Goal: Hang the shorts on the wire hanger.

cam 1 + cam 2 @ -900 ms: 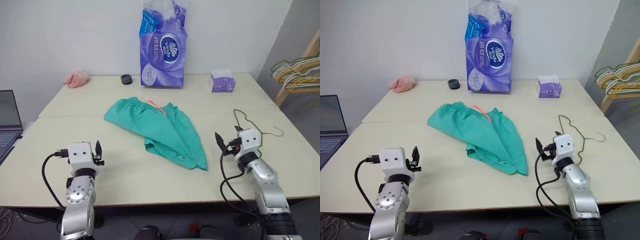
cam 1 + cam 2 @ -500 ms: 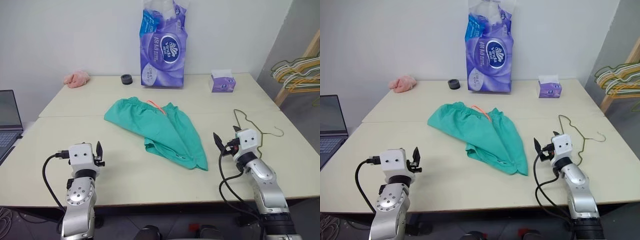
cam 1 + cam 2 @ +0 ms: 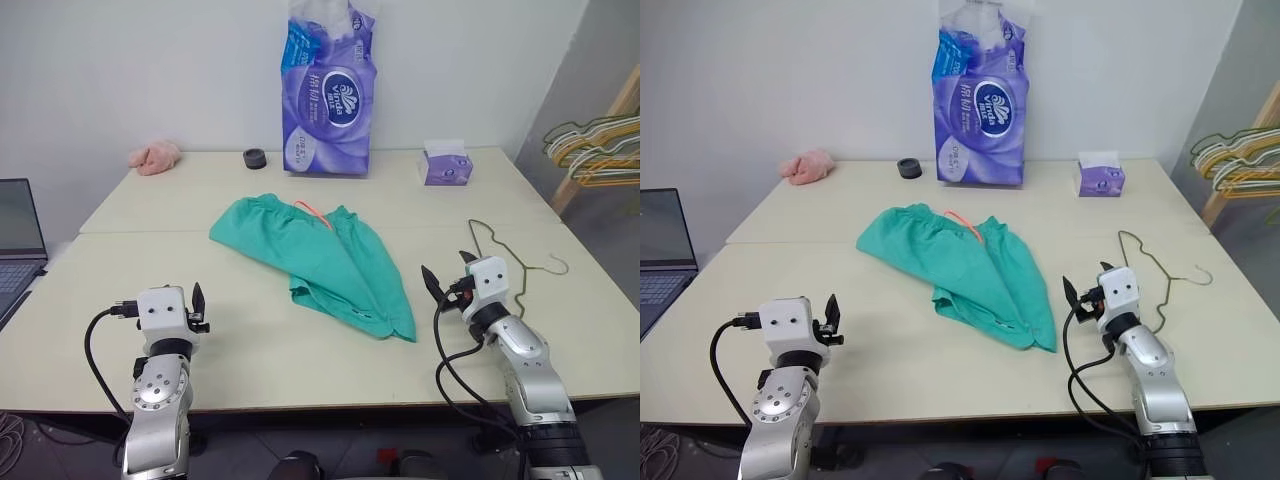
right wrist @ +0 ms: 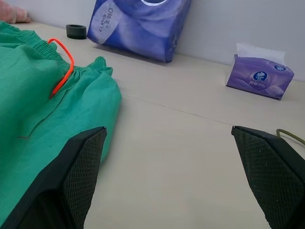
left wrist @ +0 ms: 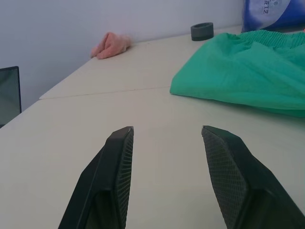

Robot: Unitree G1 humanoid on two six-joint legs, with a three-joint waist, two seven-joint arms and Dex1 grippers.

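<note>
A cream table (image 3: 250, 190) fills the frame. The teal shorts (image 3: 320, 262) lie flat at its centre, untouched. The wire hanger (image 3: 512, 256) lies at centre right. The right gripper (image 3: 446, 278), fingers spread wide and empty, has edged left toward the shorts' hem, likely starting a reach. The left gripper (image 5: 167, 138), lower left, waits partly open, empty.
</note>
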